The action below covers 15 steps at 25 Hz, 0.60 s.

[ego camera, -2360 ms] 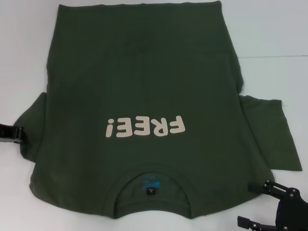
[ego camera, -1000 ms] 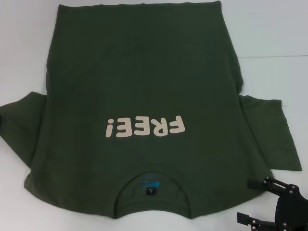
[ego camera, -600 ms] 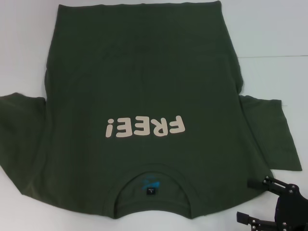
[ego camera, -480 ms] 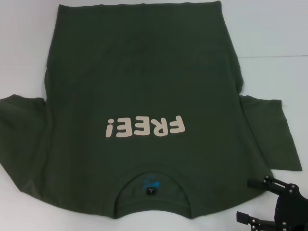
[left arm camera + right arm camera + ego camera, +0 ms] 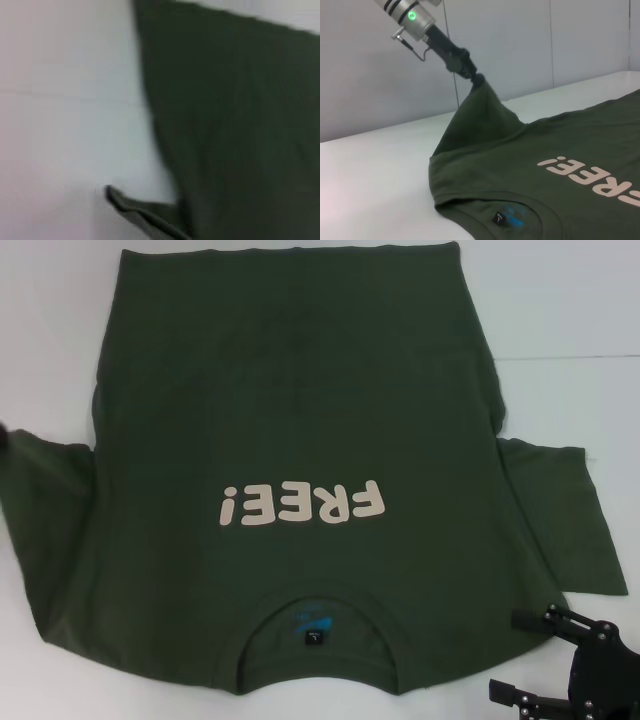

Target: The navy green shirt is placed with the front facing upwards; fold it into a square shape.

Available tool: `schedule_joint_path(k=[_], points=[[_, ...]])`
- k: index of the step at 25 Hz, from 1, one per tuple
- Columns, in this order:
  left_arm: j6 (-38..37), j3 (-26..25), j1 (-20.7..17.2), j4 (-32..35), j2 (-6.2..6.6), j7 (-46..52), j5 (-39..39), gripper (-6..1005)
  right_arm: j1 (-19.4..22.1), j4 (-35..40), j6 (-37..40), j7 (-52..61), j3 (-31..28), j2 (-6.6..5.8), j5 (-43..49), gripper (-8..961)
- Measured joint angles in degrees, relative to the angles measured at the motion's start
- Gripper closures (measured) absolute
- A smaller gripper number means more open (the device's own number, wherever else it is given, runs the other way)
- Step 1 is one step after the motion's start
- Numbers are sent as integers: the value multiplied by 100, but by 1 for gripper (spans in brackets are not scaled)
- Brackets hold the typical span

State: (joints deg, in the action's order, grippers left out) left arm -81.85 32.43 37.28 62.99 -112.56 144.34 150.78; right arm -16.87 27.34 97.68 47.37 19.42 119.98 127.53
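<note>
Sleeve on the robot's left side (image 5: pixel 45 530) is where the change sits: 2.4 s ago it lay bunched against the body with the left gripper already holding it; since then it has spread outward and its tip has risen. Right wrist view confirms it: left gripper (image 5: pixel 478 79) is pinched shut on the sleeve tip and holds it clear of the table, cloth hanging from it in a tent. In the head view only a dark sliver shows at the left border.

Navy green shirt (image 5: pixel 300 420) lies front up across the middle of the table, collar (image 5: pixel 315 625) toward the robot, hem at the far side, "FREE!" lettering (image 5: pixel 300 505) flat. Body and the other sleeve (image 5: pixel 565 515) have not shifted across the frames.

Right gripper (image 5: pixel 530 660) waits at the near right corner, just off the shoulder, fingers spread wide, holding nothing; unmoved over the last second.

Judgement: first fold is starting, the left sleeve to be carried inward over the chest. No fold is laid yet, so the task is near its beginning.

Surface: plain white tabletop (image 5: pixel 570 330), matte, a faint seam line on the right. Room: pale panelled wall (image 5: pixel 520 45) behind the table.
</note>
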Motion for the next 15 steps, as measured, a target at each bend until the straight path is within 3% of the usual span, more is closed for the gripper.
schedule_joint_path(k=[5,15], points=[[-413,38,41,238,-79,31,-400,922,-9,-1,12,0,0,-1,0,36],[-416,326,160,211,-631,30,-629,917,-46,-6,15,0,0,-1,0,37]])
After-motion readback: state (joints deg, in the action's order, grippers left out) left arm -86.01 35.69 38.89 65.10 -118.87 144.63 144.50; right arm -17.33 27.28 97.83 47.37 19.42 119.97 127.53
